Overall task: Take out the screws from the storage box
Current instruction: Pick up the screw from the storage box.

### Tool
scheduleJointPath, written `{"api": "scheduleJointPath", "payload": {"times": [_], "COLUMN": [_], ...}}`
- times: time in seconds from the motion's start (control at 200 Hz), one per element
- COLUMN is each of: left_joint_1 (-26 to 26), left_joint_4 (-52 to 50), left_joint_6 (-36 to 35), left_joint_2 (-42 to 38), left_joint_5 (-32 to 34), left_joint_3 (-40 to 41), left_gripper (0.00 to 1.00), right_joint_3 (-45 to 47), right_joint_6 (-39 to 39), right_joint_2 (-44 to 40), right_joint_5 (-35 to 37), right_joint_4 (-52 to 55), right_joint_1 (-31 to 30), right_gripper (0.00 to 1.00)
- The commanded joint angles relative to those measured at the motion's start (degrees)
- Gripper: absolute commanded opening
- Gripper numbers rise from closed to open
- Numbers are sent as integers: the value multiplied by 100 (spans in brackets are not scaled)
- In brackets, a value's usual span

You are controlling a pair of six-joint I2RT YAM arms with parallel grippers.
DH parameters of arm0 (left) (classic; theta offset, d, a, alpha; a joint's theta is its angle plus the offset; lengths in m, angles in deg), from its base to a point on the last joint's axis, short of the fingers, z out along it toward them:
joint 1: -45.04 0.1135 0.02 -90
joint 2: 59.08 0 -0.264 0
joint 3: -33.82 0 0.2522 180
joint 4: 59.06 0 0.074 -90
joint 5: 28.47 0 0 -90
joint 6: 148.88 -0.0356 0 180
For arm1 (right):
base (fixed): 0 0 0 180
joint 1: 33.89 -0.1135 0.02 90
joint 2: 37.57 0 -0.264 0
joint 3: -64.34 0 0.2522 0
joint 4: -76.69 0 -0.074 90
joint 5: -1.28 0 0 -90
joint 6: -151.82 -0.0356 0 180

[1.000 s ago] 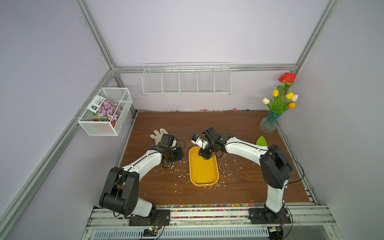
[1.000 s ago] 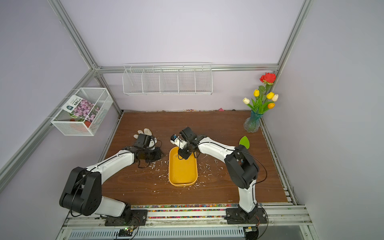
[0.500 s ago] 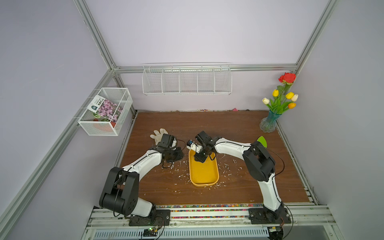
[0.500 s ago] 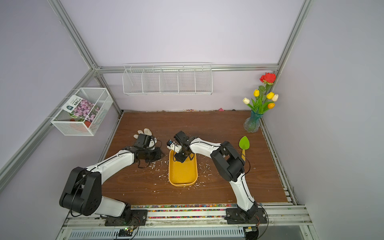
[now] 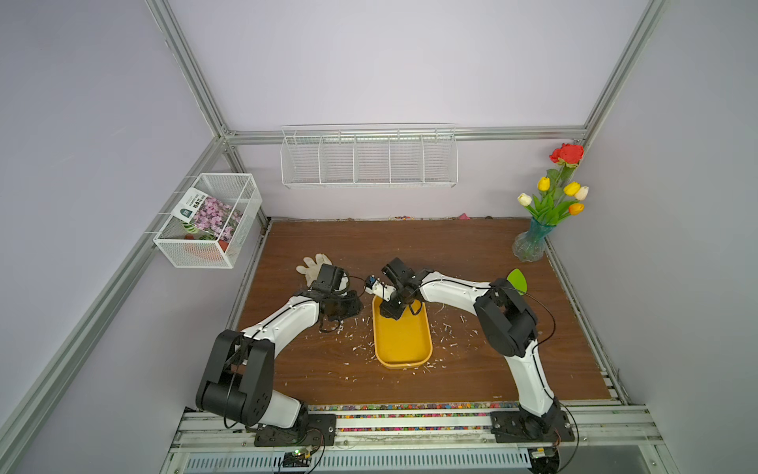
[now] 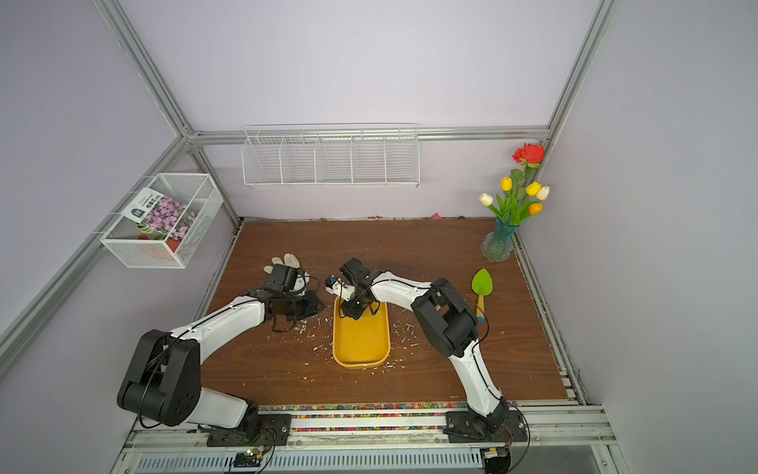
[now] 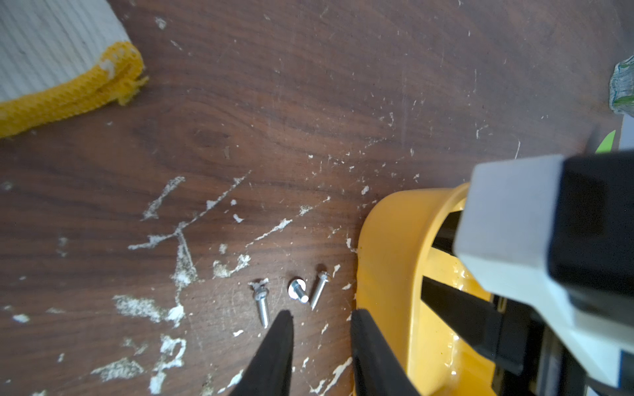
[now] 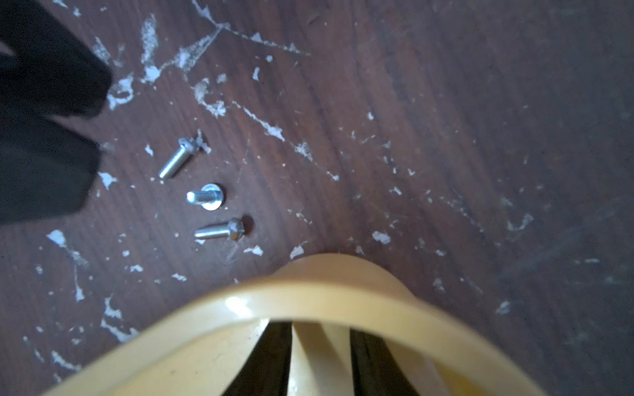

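Screws (image 7: 298, 291) out on wood table (image 5: 451, 254), just outside storage box (image 5: 402, 344)
L to R in both top views: white glove (image 5: 313, 264) left of centre; left gripper (image 7: 320, 317) just right of it, jaws a bit apart, empty, tips near the 3 screws, which lie on bare wood btwn tips & box corner; right gripper (image 8: 320, 360) reaching inside box's upper end, jaws apart, nothing seen btwn them; green trowel (image 6: 480, 283) & flower vase (image 6: 498, 246) far right.
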Motion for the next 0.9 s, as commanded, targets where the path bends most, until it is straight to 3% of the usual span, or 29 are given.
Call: {"api": "scheduleJointPath", "payload": {"times": [0.0,0.5,0.75,0.9], "left_joint_1": [45,51,58,67], "left_joint_4": [-103,-130,-138,-141], "left_joint_6": [-116,-124,-144,-138], "left_joint_2": [-22,-31,-73,-86], "left_joint_5": [65,85,108,98], "left_joint_3": [-71,-43,-2,0], "left_gripper": [33,33,33,33], "right_joint_3": [29,-71,-86,-95], "right_joint_6": [107,141,125,145], "right_joint_2": [333,564,632,656], "right_joint_5": [25,512,517,499], "right_joint_4": [217,513,579,617], "right_joint_1": [-57,-110,-119,-119], "right_gripper": [34,29,23,14]}}
